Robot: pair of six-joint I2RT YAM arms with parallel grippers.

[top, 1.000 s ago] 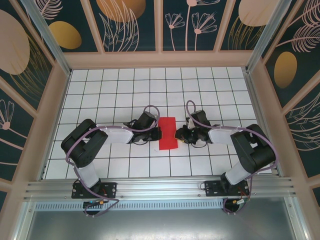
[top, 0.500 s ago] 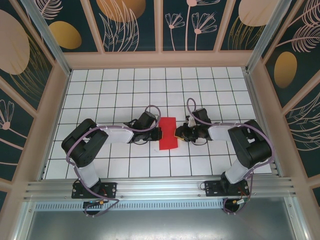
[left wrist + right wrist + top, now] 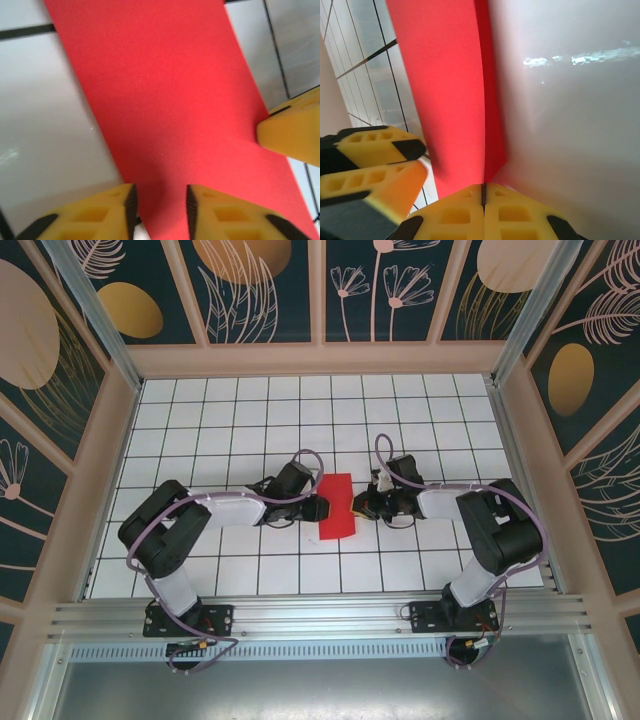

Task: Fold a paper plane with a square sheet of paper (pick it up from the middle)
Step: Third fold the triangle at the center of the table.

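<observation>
The square sheet of paper is bright red and lies folded into a narrow rectangle on the white grid table, between both grippers. My left gripper is at its left edge. In the left wrist view the red paper runs between the left gripper's parted yellow fingers, which do not clamp it. My right gripper is at the right edge. In the right wrist view the right gripper is shut, and the paper's doubled edge runs into the seam between its jaws.
A wooden frame with patterned panels walls the table on three sides. A metal rail runs along the near edge by the arm bases. White grid tiles stretch behind the paper.
My left gripper has opened from shut at the paper's left edge. My right gripper has closed fully on the right edge. The paper has stayed in place.
</observation>
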